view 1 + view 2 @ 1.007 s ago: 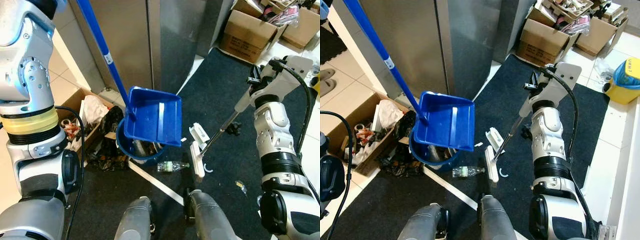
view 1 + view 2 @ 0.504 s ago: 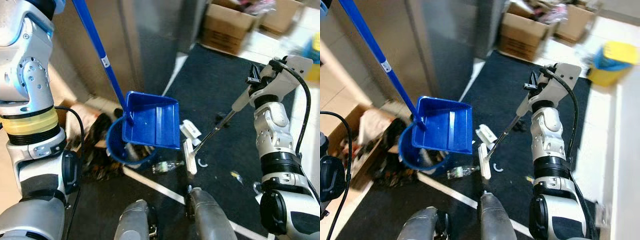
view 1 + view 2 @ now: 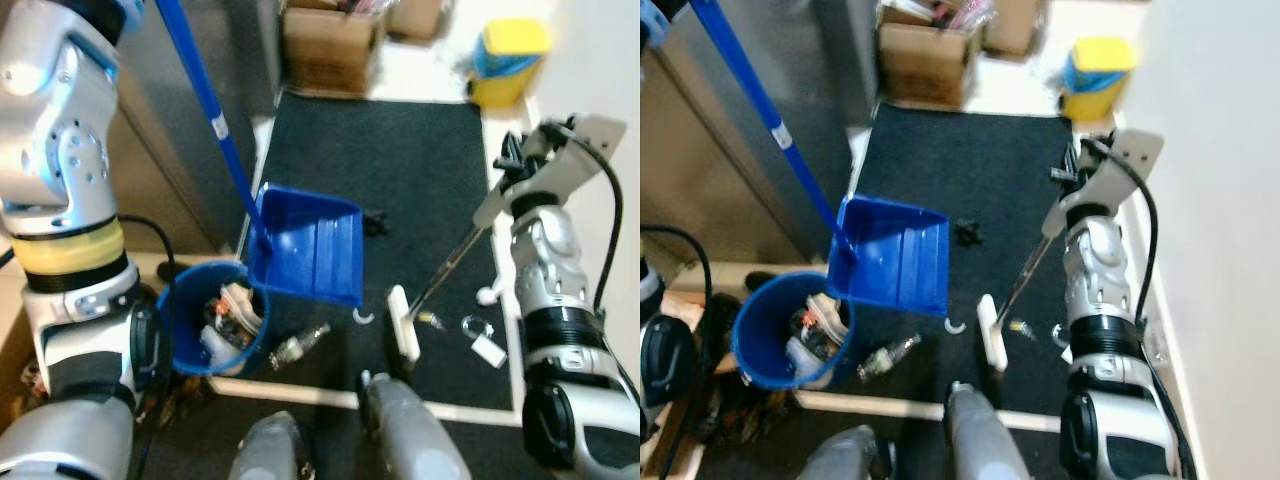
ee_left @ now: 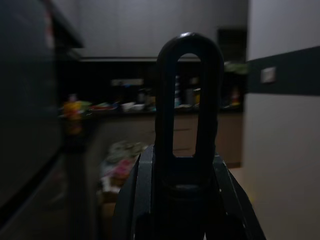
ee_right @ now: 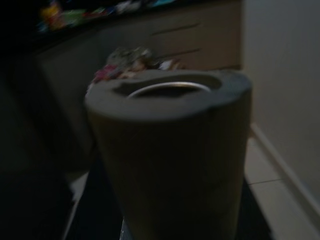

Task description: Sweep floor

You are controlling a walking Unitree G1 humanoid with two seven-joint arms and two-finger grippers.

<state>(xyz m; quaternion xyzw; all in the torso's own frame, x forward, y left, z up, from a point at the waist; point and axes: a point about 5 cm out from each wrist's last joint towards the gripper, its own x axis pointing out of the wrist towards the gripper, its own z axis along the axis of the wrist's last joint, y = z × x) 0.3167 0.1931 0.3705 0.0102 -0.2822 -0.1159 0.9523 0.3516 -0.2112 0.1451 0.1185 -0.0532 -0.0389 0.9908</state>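
Since a second ago my view has swung right; the dustpan now hangs beside the bucket. Right tool clamps the broom on the mat; left tool's grip I cannot tell.

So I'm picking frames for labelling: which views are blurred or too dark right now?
Left eye view: soft motion blur; dustpan and bucket readable. Right eye view: equally soft; broom head legible. Left wrist view: very dark, room hazy. Right wrist view: dark, a blurred handle end close up.
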